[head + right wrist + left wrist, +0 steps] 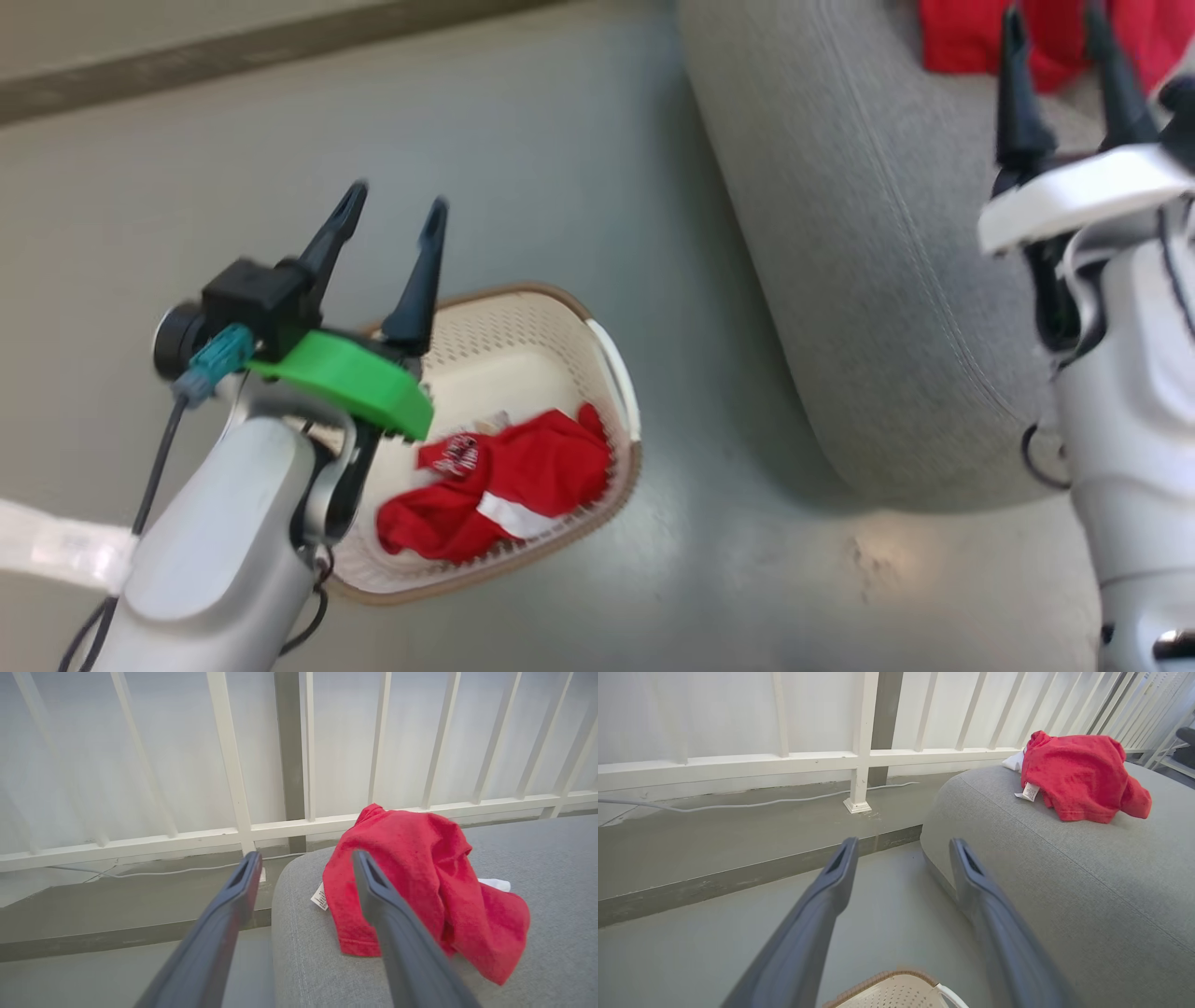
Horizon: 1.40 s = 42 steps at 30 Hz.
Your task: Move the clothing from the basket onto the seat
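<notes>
Left tool (pixel 396 201) hangs spread wide over the basket (pixel 523 327), right tool (pixel 1052 19) is spread too, over the seat (pixel 868 280). One garment (pixel 1078 779) sits near the seat's edge; the other garment (pixel 504 485) is bunched in the basket. I'd dive for its fat middle fold, clear of the rim.

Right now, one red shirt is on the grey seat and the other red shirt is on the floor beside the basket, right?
Not quite. One red garment is on the grey seat, but the other red garment lies inside the basket, not beside it. The head view shows this.
</notes>
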### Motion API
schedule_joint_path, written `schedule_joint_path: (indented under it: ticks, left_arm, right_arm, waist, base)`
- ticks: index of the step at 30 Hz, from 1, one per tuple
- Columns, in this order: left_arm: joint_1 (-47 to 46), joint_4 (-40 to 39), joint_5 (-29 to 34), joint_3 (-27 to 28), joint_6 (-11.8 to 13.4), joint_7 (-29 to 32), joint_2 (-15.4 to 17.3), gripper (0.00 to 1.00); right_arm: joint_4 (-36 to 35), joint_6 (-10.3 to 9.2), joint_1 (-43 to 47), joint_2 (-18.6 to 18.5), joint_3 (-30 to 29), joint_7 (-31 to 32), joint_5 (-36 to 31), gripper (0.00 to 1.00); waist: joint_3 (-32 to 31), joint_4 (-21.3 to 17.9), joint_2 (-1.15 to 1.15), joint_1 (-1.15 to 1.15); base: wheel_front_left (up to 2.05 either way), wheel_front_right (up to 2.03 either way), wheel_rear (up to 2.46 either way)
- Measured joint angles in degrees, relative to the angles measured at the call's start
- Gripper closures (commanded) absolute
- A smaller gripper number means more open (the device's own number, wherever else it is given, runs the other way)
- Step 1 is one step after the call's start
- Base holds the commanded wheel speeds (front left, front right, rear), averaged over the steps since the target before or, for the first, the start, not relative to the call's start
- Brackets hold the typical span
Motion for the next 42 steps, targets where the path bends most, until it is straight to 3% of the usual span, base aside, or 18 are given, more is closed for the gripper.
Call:
schedule_joint_path:
  ticks: [8,19,28,42]
  left_arm:
    - [7.4,4.7,-0.6,4.5,1.5,-1.0,0.7,0.0]
    - [15.8,6.3,-2.0,11.1,2.8,-1.0,1.6,0.0]
    - [22.2,2.4,-1.4,16.8,3.5,-1.0,1.5,0.0]
    - [30.0,-3.3,1.8,23.3,3.7,-1.0,-0.1,0.0]
  right_arm:
    - [-2.0,0.0,9.4,2.7,1.5,0.0,-0.5,0.0]
    - [-4.4,-0.02,18.0,3.5,2.8,0.0,-1.1,0.0]
    - [-6.6,-0.07,24.7,4.5,4.3,0.0,-1.3,0.0]
    - [-10.5,-0.65,30.2,4.7,5.4,0.0,-1.3,0.0]
  waist:
    - [-7.5,5.5,0.0,0.0]
    - [-15.5,9.8,0.0,0.0]
    - [-20.0,11.8,0.0,0.0]
    - [-21.3,12.0,0.0,0.0]
  base:
    - [0.0,0.0,0.0]
    - [0.0,0.0,0.0]
    - [0.0,0.0,0.0]
    - [0.0,0.0,0.0]
